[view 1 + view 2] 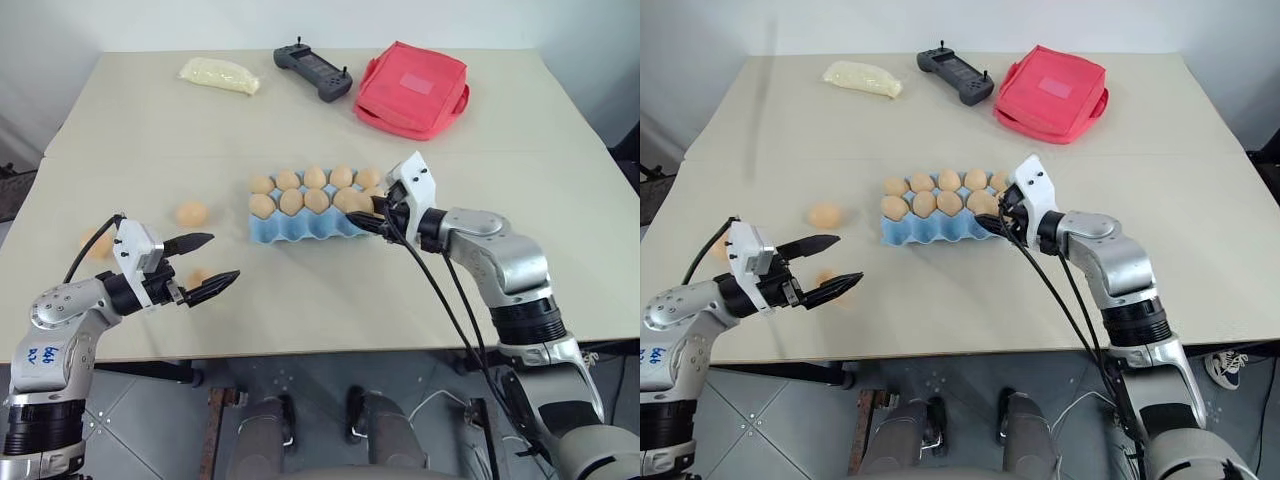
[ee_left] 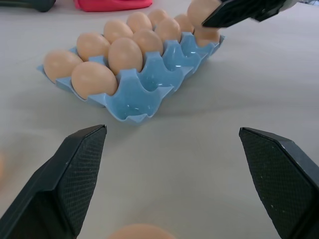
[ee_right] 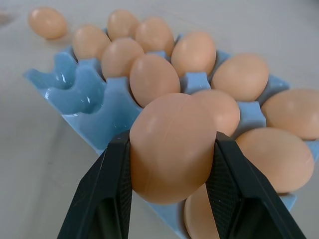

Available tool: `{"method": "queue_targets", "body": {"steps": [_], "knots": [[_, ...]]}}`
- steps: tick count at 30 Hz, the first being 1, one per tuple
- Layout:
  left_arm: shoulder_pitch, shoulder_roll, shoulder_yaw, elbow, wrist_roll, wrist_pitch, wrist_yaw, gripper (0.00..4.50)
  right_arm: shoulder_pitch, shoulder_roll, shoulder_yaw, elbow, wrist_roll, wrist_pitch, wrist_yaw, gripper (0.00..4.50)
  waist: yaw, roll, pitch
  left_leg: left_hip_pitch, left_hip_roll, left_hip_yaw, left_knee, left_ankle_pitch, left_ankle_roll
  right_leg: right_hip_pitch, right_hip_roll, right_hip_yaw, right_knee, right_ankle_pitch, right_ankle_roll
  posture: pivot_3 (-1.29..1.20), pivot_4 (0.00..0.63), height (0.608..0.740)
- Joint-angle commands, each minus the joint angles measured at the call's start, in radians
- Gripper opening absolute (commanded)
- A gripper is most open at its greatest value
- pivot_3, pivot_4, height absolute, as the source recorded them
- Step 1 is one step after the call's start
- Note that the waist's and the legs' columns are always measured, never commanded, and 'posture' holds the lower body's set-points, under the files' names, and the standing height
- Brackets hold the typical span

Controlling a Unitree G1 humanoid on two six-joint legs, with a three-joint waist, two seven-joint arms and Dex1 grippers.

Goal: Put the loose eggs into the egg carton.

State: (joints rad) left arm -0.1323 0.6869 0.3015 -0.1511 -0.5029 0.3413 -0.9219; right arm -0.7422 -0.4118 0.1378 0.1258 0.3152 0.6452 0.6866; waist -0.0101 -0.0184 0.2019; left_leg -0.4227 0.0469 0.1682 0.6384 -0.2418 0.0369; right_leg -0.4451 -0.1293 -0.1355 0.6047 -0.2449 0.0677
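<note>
1. The left gripper (image 1: pixel 204 266) hovers over the table (image 1: pixel 330 290) with its fingers spread wide, gripping nothing.
2. Three loose eggs (image 1: pixel 191 213) lie near it.
3. The egg carton (image 1: pixel 300 228) sits mid-table, its near row mostly unfilled.
4. The right gripper (image 3: pixel 172 172) pinches an egg (image 3: pixel 172 147) at the carton's right end.

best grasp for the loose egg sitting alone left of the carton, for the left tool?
Grip the loose egg across its narrow middle, coming from above with the open left tool. It lies on its side on the bare table, apart from the egg carton, so both flanks are free; gripping over the ends would probably let it slip.
</note>
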Motion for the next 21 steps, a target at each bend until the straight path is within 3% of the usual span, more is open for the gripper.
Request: {"method": "queue_targets", "body": {"steps": [1,3,11,12,21], "knots": [[0.02,0.006,0.035,-0.052,-0.026,-0.005,0.013,4.5,-0.042,0.021,0.0,0.034,-0.02,-0.065,0.021,1.62,-0.009,0.0,0.0,0.0,0.0,0.0,0.0,-0.001,-0.001,0.0,0.0,0.0,0.001,0.0,0.0,0.0,0.15,0.74],[0.029,0.005,0.041,-0.057,-0.028,-0.006,0.019,4.5,-0.055,0.033,0.003,0.066,-0.034,-0.092,0.024,1.62,-0.018,0.0,0.0,0.0,0.0,0.0,0.0,-0.002,-0.003,0.0,-0.001,0.001,0.002,0.0,0.0,0.0,0.15,0.74],[0.034,0.002,0.043,-0.061,-0.03,-0.01,0.038,4.5,-0.081,0.061,0.0,0.065,-0.036,-0.093,0.05,4.29,-0.025,0.0,0.0,0.001,0.002,0.002,0.001,-0.002,-0.004,-0.002,-0.001,0.003,0.003,0.0,0.0,0.0,0.15,0.74],[0.034,0.002,0.043,-0.06,-0.03,-0.011,0.04,4.5,-0.082,0.06,-0.001,0.058,-0.035,-0.088,0.054,4.45,-0.025,0.0,0.0,0.001,0.002,0.002,0.001,-0.002,-0.004,-0.002,-0.001,0.003,0.004,0.0,0.0,0.0,0.15,0.74],[0.035,-0.01,0.066,-0.078,-0.006,-0.017,0.129,4.5,-0.052,0.016,-0.024,-0.019,-0.017,-0.11,0.121,4.45,-0.023,0.0,0.0,0.001,0.002,0.002,0.001,-0.003,-0.005,-0.002,-0.002,0.003,0.003,0.0,0.0,0.0,0.15,0.74]]}}
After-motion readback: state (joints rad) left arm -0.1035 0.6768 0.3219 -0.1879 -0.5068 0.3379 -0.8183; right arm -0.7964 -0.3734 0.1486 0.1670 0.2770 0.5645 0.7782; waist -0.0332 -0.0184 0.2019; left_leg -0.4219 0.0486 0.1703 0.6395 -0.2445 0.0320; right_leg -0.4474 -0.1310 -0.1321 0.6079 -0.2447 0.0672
